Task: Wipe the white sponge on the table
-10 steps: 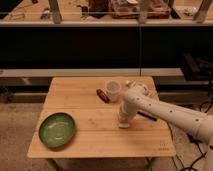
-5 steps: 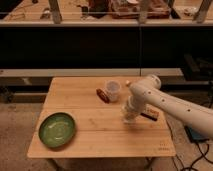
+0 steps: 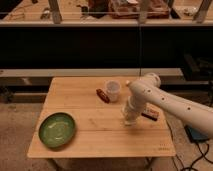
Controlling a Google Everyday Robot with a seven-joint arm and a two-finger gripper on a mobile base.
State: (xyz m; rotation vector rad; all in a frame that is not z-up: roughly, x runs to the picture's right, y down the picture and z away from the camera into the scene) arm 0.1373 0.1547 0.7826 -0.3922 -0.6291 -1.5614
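1. white sponge [image 3: 129,121]: you see it only as a whitish patch, right of centre, at the tips of the gripper [image 3: 131,115] and hard to separate from it.
2. You cannot tell how wide the gripper stands or whether it grips anything.
3. The white arm [image 3: 170,102] reaches in from your right edge, bends at a raised elbow and drops almost straight down, ending above the tabletop.
4. A white cup [image 3: 113,90] stands behind the gripper, a dark object [image 3: 150,114] lies just to its right, and a green plate [image 3: 57,131] sits well apart at front left.
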